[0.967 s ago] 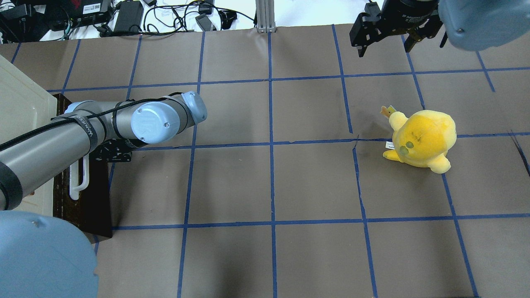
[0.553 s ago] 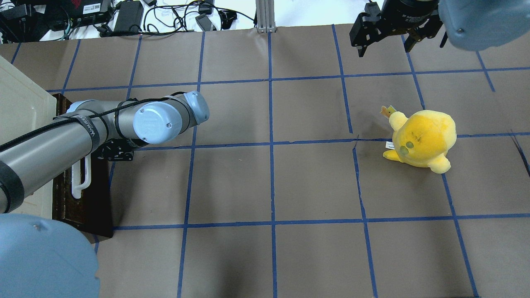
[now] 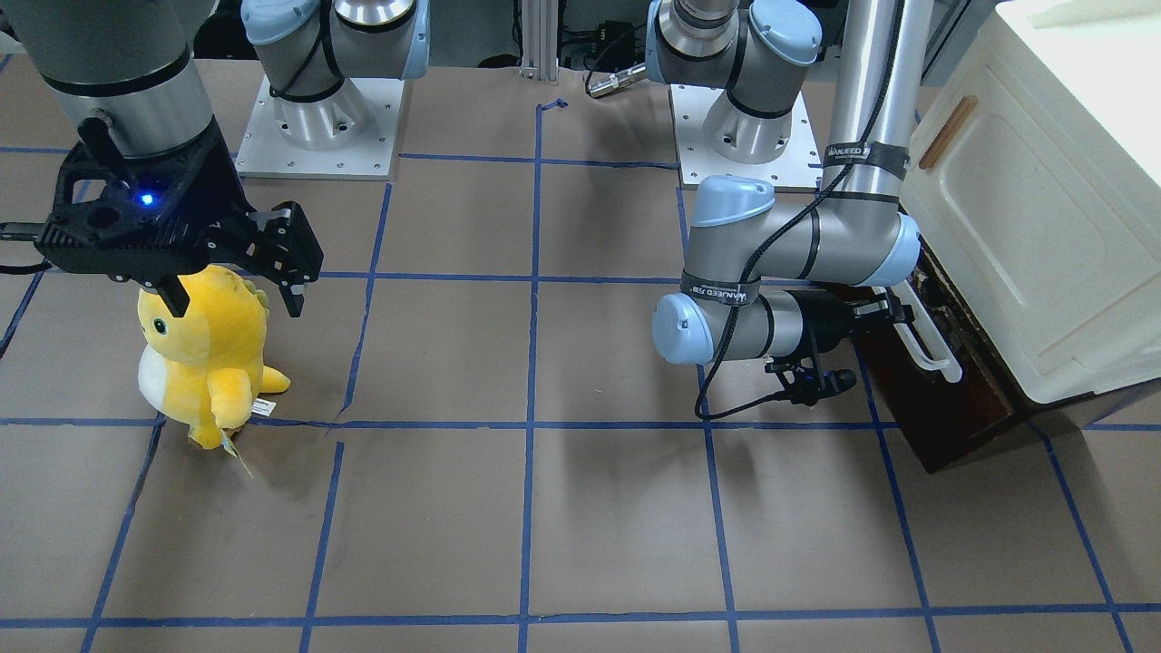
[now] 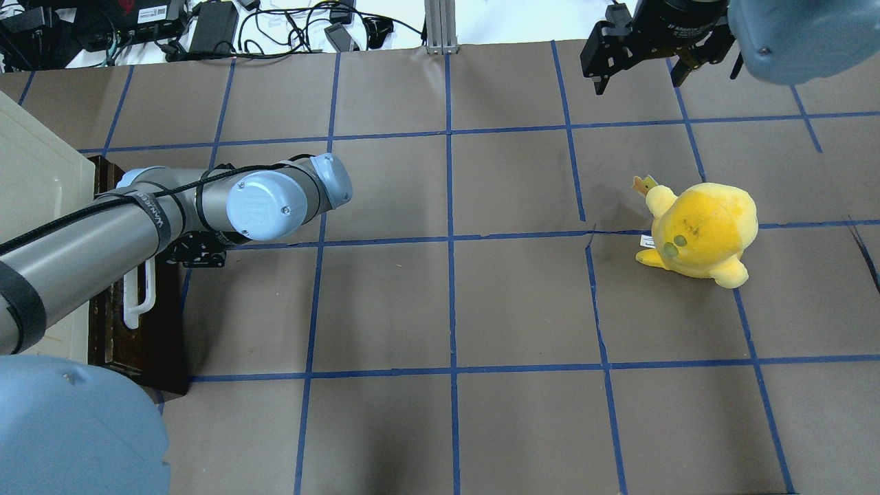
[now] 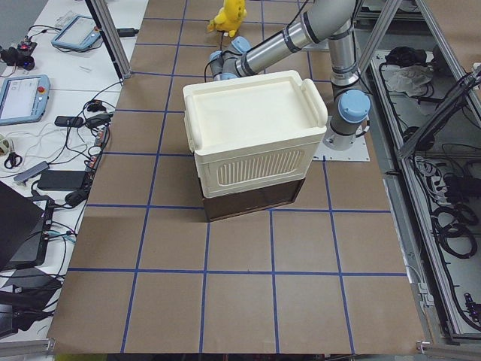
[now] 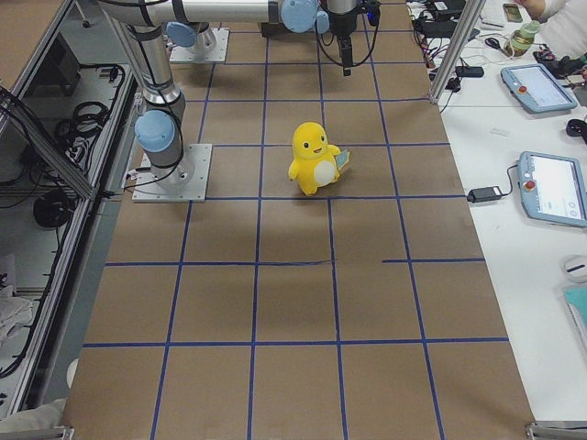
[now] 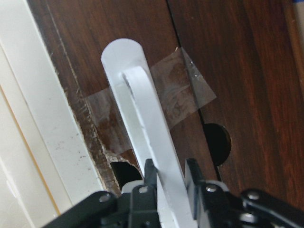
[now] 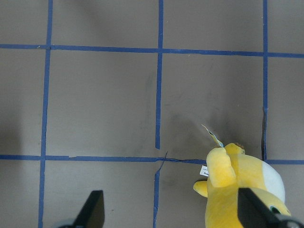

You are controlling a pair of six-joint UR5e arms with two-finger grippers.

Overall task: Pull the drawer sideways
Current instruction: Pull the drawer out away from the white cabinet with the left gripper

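Left gripper is easing outward since a second ago, clamped on the white handle. The drawer is following, barely clearing the cabinet; most travel probably remaining. Right gripper is hanging open, idle.

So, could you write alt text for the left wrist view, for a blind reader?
The left claw grips the white handle of the dark wooden drawer. Clear tape crosses the handle's rounded end; a cream cabinet edge runs down the left.

Left arm stretched low, jaws pinched; right arm raised, jaws apart
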